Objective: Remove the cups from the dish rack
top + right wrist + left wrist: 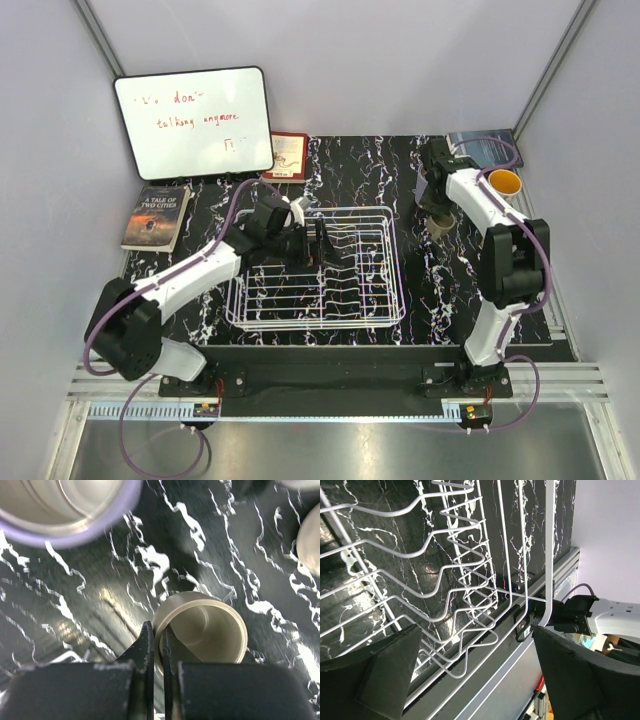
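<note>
From above, the dish rack sits in the middle of the black marbled counter. The left gripper hangs over the rack's far half. The right gripper is just right of the rack, a short gap from it, holding a small cup above the counter. An orange cup stands just beyond the right arm. A whiteboard leans at the back left, with a book lying below it.

In the left wrist view, the left gripper has its fingers spread wide with nothing between them. The rack's white wires run just below.

In the right wrist view, the right gripper is pinched narrow on the near wall of the small cup, one finger inside the rim and one outside. The cup is upright, mouth up. A lavender cup stands nearby at the upper left.
</note>
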{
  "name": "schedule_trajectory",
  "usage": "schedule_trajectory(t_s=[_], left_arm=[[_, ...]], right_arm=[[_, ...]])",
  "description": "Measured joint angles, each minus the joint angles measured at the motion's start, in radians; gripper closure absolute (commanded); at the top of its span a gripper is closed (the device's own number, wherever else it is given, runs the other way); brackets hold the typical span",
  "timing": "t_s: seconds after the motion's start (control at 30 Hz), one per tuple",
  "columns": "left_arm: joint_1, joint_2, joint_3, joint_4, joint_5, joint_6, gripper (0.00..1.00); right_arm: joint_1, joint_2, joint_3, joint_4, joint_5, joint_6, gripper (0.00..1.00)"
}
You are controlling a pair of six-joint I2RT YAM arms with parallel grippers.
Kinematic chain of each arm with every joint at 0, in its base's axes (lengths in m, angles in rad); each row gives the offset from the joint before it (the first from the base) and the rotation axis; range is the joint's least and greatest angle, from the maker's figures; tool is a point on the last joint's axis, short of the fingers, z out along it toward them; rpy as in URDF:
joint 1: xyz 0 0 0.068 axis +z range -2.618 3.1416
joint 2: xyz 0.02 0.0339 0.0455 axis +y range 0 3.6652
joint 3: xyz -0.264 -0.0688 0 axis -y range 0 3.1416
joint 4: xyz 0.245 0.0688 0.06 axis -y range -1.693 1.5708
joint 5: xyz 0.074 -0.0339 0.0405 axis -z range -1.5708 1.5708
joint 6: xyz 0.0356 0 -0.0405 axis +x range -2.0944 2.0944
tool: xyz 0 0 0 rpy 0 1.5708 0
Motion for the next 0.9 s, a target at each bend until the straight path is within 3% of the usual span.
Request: schedule_trajectory(t_s=[0.3, 0.6, 0.9], left_arm=[[0.005, -0.068, 0.0, -0.077, -0.06, 0.038, 0.03], [0.006, -0.104, -0.005, -0.09, -0.094, 0.04, 0.03], [0.006, -0.104, -0.014, -0.093, -0.103, 0.036, 0.03]], right_arm=[[-0.002, 0.177, 0.088, 0.015, 0.052, -0.032, 1.0], [-0.005, 0.219, 0.071, 0.02, 0.071, -0.05, 1.0], [-0.005, 0.192, 0.0, 0.076, 0.032, -0.061, 0.67]])
